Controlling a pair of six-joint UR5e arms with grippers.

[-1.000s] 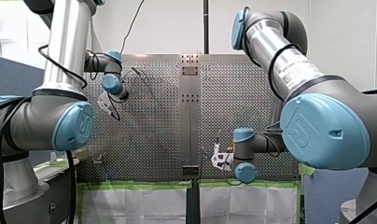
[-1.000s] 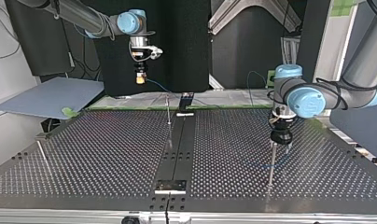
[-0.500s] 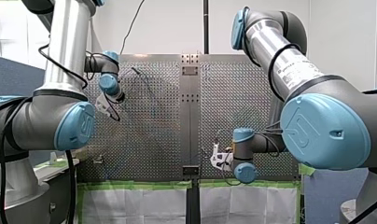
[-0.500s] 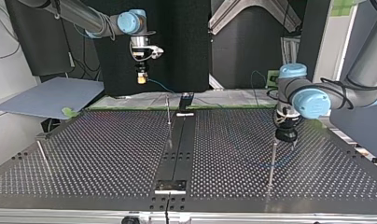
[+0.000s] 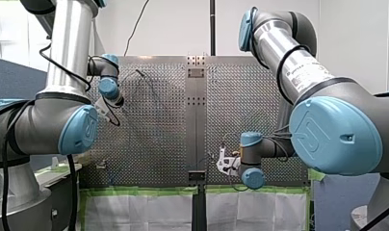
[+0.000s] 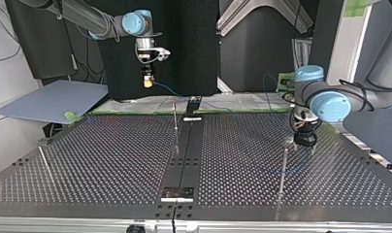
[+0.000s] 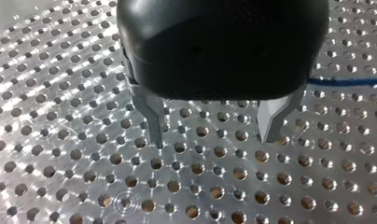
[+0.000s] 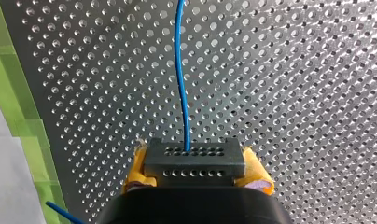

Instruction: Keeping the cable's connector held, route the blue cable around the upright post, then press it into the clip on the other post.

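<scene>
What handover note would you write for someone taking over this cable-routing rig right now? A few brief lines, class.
Right end effector: shut on the connector, blue cable leading ahead.
Left end effector: open, empty, by the post at the top view's right; cable passes beside it.
Done: connector held.
Left: routing and clipping cannot be confirmed; check the posts first.

left hand (image 7: 213,140) fingers apart, low | right hand (image 8: 196,165) clamped, raised
</scene>
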